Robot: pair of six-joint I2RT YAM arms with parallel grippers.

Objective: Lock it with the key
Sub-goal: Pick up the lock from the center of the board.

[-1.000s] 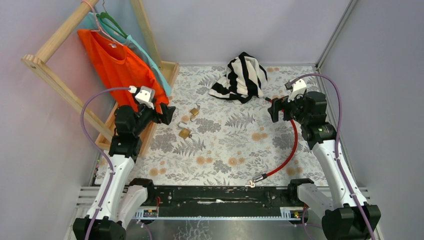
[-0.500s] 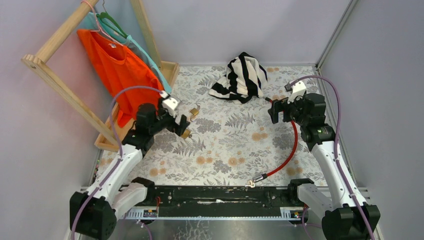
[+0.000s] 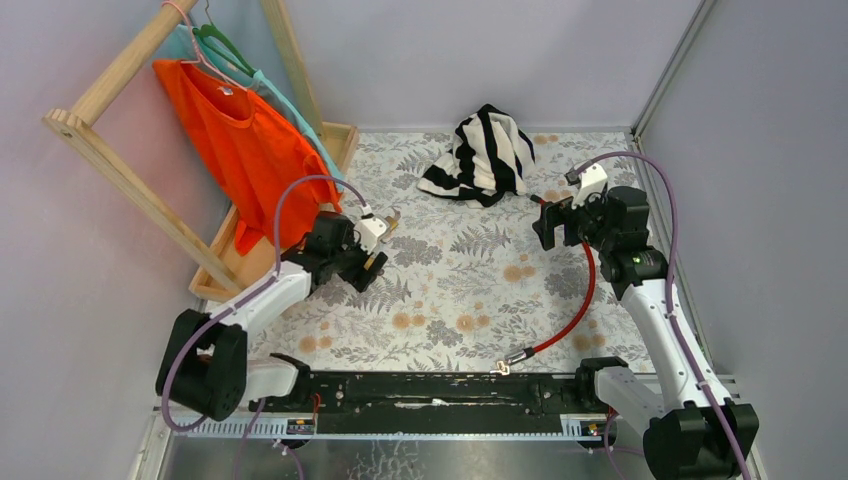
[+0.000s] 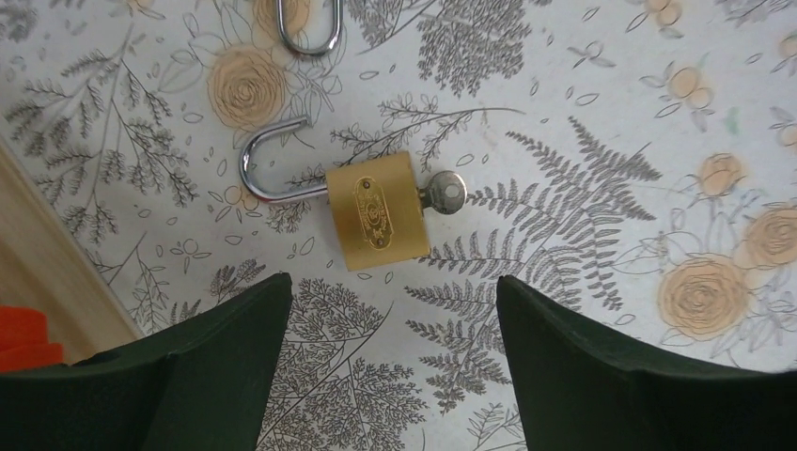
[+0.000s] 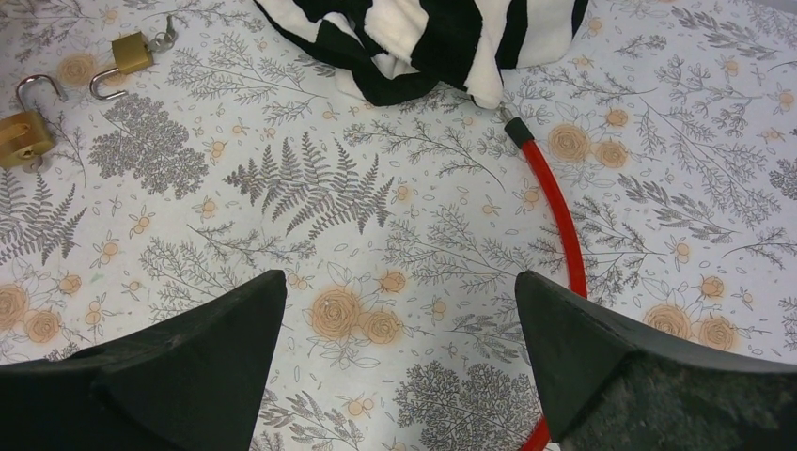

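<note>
A brass padlock (image 4: pixel 376 211) lies on the flowered table cover with its steel shackle (image 4: pixel 268 169) swung open and a key (image 4: pixel 444 193) in its keyhole. My left gripper (image 4: pixel 393 282) hovers just short of it, open and empty, one finger to each side. In the top view the left gripper (image 3: pixel 365 262) covers that lock. The lock also shows in the right wrist view (image 5: pixel 23 132). A second brass padlock (image 5: pixel 132 52) with keys lies further back (image 3: pixel 388 225). My right gripper (image 3: pixel 545 225) is open and empty, far to the right of both locks.
A red cable lock (image 3: pixel 583 290) curves down the right side of the table. A black-and-white striped cloth (image 3: pixel 487 150) lies at the back. A wooden clothes rack (image 3: pixel 110 160) with an orange shirt (image 3: pixel 240 140) stands at the left, its base (image 3: pixel 250 262) close to my left arm.
My left arm has swung from the rack to the right and down, and its open gripper is now over the padlock with the key. The right arm has barely moved.
</note>
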